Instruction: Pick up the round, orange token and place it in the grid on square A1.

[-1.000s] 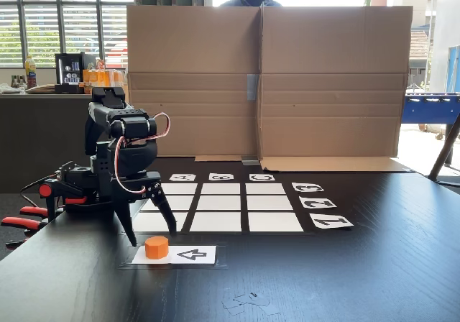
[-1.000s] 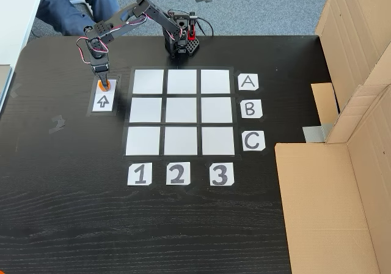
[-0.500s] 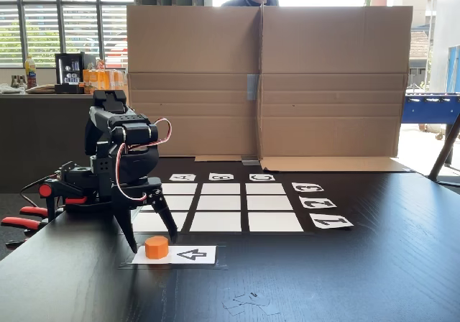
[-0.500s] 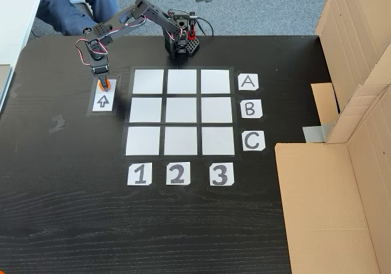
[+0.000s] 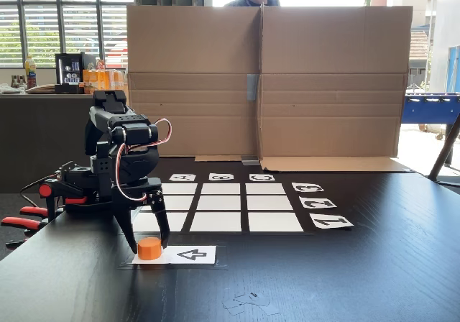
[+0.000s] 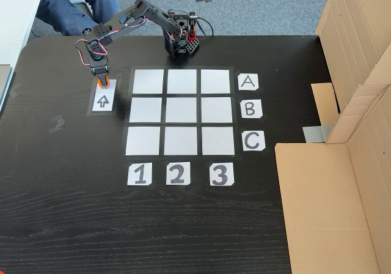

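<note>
**Hand comes down around the orange token**

Nearest in the low fixed view, the token (image 5: 149, 248) sits on the arrow card (image 5: 188, 254), so the arm knows where to find it. The hand (image 5: 149, 244) is closing, one finger against each side. Farther back, the grid (image 6: 181, 112) waits; square A1 (image 6: 148, 81) is bare.

You're working on a dark worktop (image 5: 374, 279) of black-stained wood, its grain plain from above and its finish a soft sheen that mirrors the window light. The token (image 5: 149, 248) looks like smooth, matt orange plastic. The grid (image 6: 181, 111) is 9 flat white paper cells, matt, under what looks like clear glossy film. The claw (image 5: 149, 239) is black plastic, dull in finish. Behind stands plain brown corrugated cardboard (image 5: 266, 77), rough and matt, taped at 1 seam.
</note>
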Robot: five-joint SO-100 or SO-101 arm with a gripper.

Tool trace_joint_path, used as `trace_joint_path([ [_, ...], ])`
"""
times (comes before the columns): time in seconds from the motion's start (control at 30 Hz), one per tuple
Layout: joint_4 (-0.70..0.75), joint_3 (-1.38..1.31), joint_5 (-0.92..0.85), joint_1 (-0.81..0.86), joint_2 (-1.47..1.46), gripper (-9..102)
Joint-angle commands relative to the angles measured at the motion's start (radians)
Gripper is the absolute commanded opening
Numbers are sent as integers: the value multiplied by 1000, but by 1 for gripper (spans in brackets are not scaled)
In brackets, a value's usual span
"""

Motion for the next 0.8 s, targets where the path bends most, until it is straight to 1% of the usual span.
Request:
trace_joint_path([
  [0.0,0,-38,9,-2,5,12],
  [0.43,2,-46,31,0,23,11],
  [0.77,48,-38,54,3,207,11],
])
